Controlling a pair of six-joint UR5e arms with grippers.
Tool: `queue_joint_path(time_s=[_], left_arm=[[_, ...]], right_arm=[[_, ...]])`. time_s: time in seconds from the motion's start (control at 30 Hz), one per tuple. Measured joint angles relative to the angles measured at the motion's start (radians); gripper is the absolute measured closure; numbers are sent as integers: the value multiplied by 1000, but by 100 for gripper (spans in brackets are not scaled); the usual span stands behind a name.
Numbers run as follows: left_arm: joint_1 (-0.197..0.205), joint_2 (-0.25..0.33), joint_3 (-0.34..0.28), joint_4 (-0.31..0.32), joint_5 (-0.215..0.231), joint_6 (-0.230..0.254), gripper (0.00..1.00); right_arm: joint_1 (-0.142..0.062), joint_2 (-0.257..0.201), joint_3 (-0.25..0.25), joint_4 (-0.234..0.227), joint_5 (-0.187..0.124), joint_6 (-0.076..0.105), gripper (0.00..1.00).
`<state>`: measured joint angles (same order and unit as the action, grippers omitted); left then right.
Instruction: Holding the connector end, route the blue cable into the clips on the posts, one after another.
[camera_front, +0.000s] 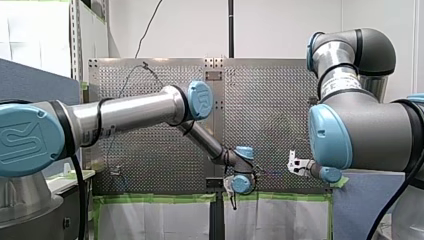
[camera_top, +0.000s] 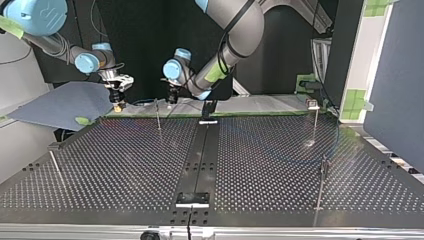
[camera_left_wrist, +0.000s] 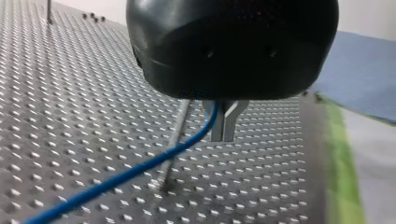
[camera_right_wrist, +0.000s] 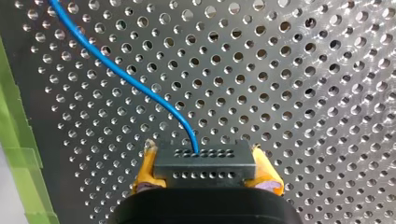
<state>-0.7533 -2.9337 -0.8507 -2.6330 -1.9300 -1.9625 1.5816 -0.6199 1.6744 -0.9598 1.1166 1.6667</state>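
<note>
The right pincer (camera_right_wrist: 205, 173) is clamped on the connector (camera_right_wrist: 204, 161), with its yellow pads (camera_right_wrist: 145, 171) pressing the block's two short ends. The blue cable (camera_right_wrist: 135, 84) leaves the block's face and arcs away over the counter (camera_right_wrist: 303, 93). The left pincer (camera_left_wrist: 224, 127) has its metal tips drawn together with the cable running up against them, just beside a thin post (camera_left_wrist: 173, 149). Two failures seem likely. Because the block is held only at its ends, a sideways tug as the cable tightens could twist it out of the pads. The wire could also slide past the slender post instead of seating in a clip. The connector is a dark, matte rectangular block with rows of small holes. The cable is thin, smooth and looks springy, and the counter is dull metal plate pierced in a regular grid.
</note>
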Motion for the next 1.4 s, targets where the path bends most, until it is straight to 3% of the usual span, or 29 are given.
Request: queue_joint_path(time_s=[0.3, 0.83, 1.4], left_arm=[[5, -10, 11, -1, 60, -60, 98], [38, -9, 74, -2, 71, -126, 98], [76, -9, 82, -30, 110, -136, 98]], right_arm=[[-5, 14, -2, -14, 15, 2, 100], [-12, 41, -42, -27, 22, 11, 100], [-13, 63, -98, -42, 36, 19, 100]])
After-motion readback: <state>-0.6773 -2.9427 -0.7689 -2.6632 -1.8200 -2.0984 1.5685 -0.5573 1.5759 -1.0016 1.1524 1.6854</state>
